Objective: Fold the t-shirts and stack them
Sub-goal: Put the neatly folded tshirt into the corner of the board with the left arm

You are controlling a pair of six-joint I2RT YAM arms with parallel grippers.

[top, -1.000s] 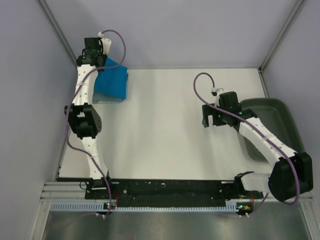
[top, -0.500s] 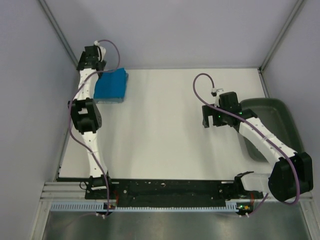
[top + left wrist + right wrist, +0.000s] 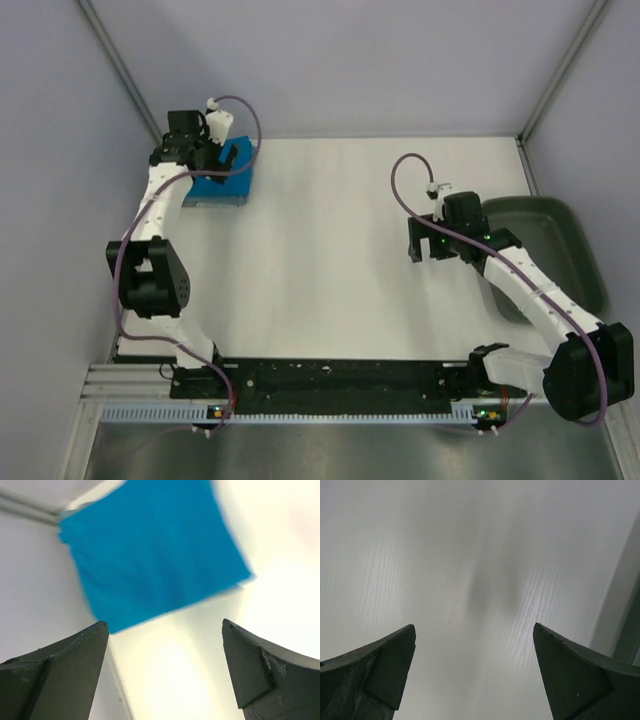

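A folded cobalt blue t-shirt [image 3: 215, 186] lies flat in the far left corner of the white table [image 3: 330, 260]. The left gripper [image 3: 228, 158] hovers over the shirt's near edge, jaws spread wide and holding nothing. Its blurred wrist view shows the shirt beyond the parted fingers [image 3: 60, 670]. The right gripper [image 3: 414, 245] hangs over the table's bare right half, also released and empty, near a dark green tray [image 3: 570, 250] at the table's right edge
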